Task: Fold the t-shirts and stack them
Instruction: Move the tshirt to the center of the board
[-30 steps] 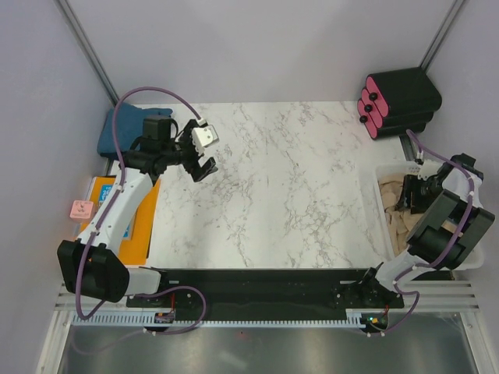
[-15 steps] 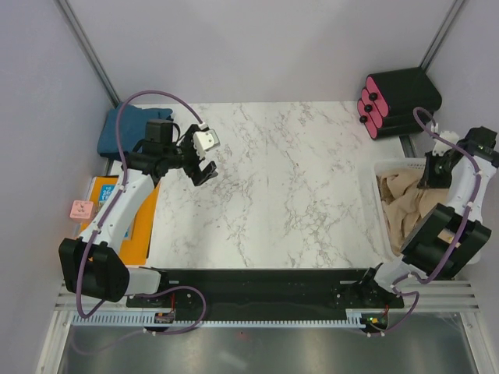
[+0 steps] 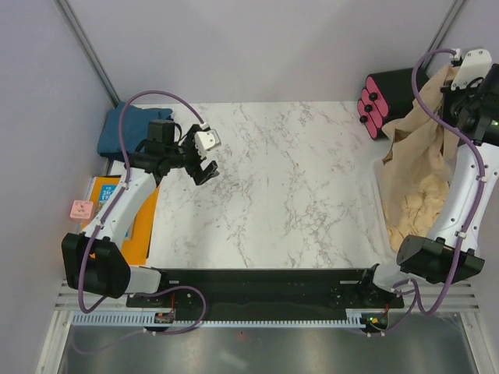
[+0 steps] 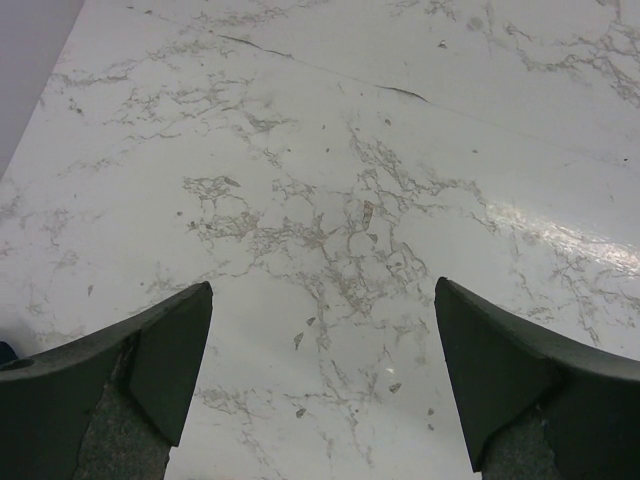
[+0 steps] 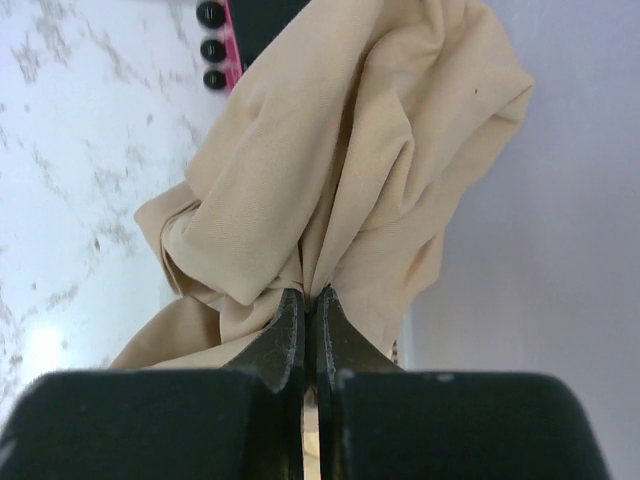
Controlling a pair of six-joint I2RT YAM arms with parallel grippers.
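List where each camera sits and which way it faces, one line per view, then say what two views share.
Top external: above and behind the bases, looking down on the marble table; left arm and right arm both show.
Left wrist: on the left wrist, looking down at the table; the open left gripper frames the bottom corners.
Right wrist: on the right wrist, looking along the right gripper, shut on the tan t-shirt.
Shared: top external and right wrist both show that t-shirt and the pink-and-black box.
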